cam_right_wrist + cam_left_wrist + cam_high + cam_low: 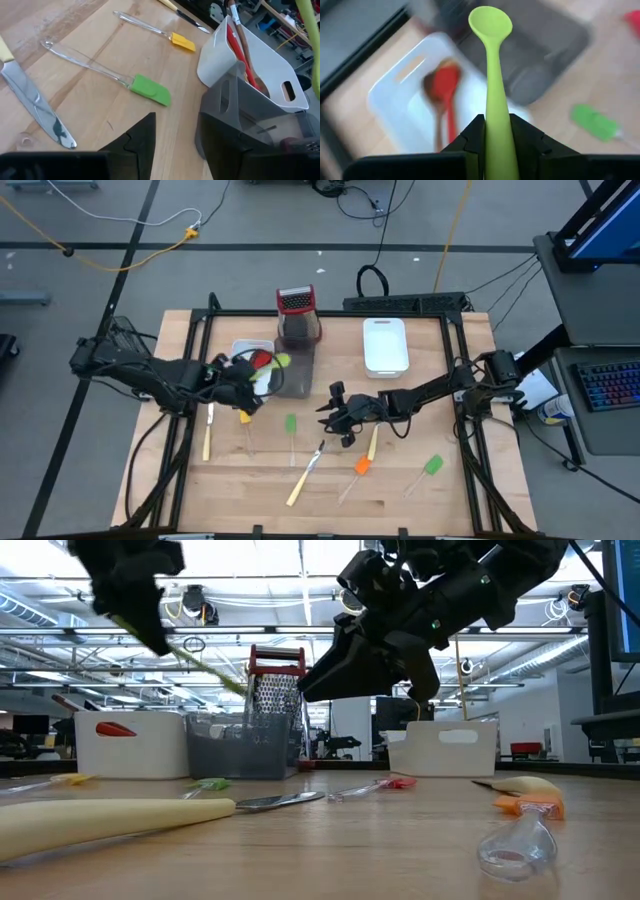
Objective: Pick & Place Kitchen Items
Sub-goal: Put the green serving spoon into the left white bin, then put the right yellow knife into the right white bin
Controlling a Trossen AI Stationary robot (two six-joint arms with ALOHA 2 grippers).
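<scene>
Left gripper (490, 142) clamped on green spoon (492, 80), held above the white tray (390, 100) that already holds a red spoon (445, 87). Risk: released off-centre, it tips over the rim, possibly into the adjacent grey tray (545, 55). Right gripper (175, 135), fingers apart and empty, hovers nearby.

Even, bright overhead light with soft shadows on the table (330, 490); left wrist background is motion-blurred, and low-view foreground utensils sit out of focus.
</scene>
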